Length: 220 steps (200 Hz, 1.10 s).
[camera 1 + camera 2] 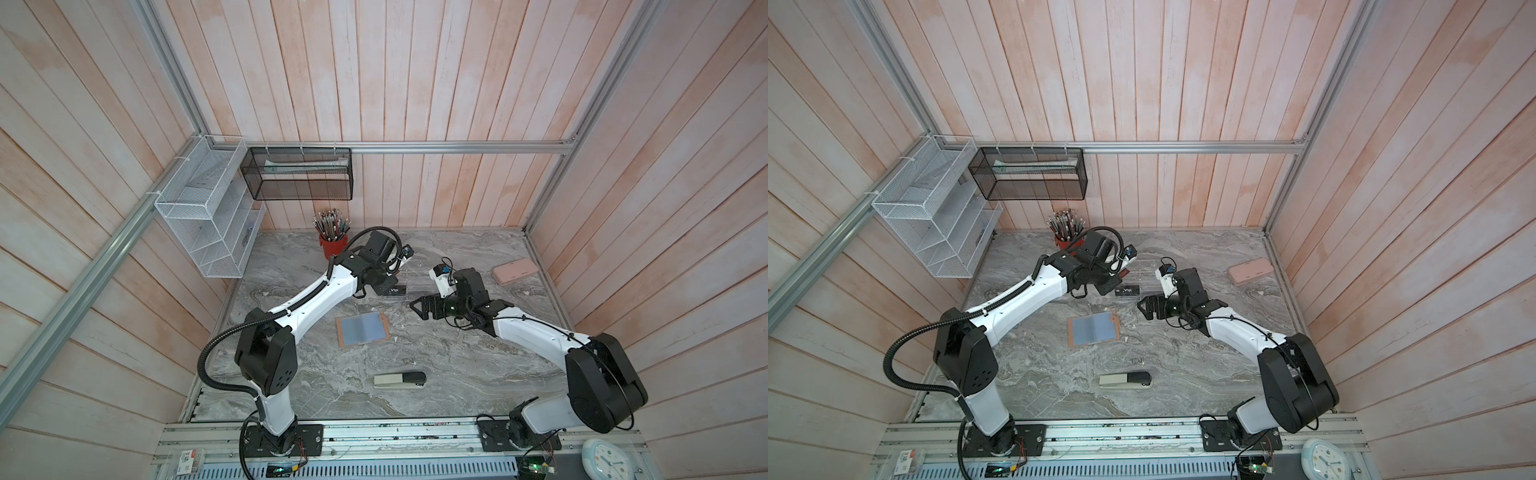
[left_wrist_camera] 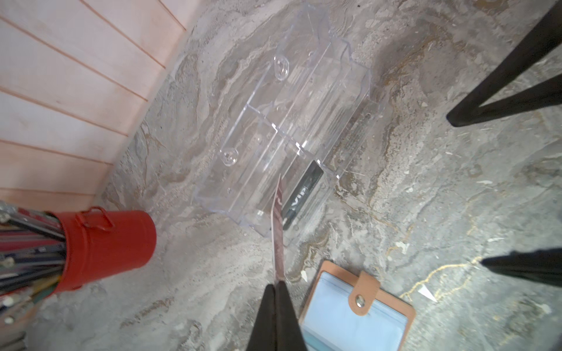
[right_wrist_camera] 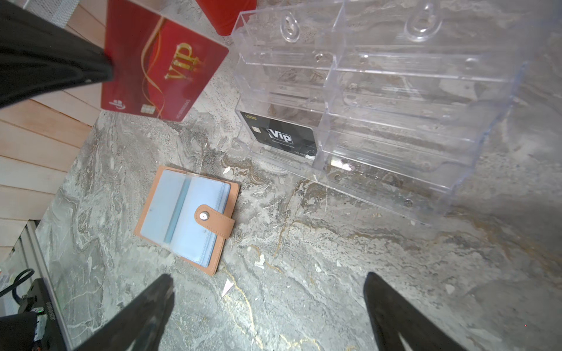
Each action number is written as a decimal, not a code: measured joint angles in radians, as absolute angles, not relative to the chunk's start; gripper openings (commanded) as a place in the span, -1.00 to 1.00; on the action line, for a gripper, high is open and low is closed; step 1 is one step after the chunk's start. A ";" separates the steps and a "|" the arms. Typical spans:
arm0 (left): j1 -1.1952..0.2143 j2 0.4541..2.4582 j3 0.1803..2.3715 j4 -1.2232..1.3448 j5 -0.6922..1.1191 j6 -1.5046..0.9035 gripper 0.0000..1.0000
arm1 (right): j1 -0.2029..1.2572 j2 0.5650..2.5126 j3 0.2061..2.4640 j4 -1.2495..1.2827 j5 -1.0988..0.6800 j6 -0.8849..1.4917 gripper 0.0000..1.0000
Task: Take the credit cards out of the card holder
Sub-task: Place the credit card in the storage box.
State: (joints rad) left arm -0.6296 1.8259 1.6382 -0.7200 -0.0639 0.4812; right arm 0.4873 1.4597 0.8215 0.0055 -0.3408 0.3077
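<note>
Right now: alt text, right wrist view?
The left pincer grips a red VIP card beside a clear rack holding a black VIP card. The card holder lies open on the table; the right pincer is open.

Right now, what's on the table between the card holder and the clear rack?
Only bare tabletop with tiny white flecks lies between card holder and rack, per the right wrist view.

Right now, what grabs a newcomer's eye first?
A red card pinched in the left gripper, in the air beside the clear rack. A black card sits in the rack's front tier; the card holder lies open on the table near the open right gripper.
</note>
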 measured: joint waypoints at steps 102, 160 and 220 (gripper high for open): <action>-0.600 1.895 1.708 -0.709 -0.072 0.796 -1.00 | 0.402 1.406 0.767 0.003 -0.318 0.376 0.97; -0.593 1.955 1.729 -0.680 -0.067 0.900 -1.00 | 0.392 1.427 0.766 0.028 -0.321 0.397 0.96; -0.606 1.964 1.733 -0.673 -0.053 0.959 -1.00 | 0.382 1.456 0.761 0.055 -0.336 0.402 0.97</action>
State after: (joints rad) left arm -0.6064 1.9640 1.7329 -0.6731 -0.0528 0.9588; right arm 0.3824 1.4555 0.7612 0.0551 -0.3355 0.4019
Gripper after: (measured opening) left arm 0.046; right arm 0.983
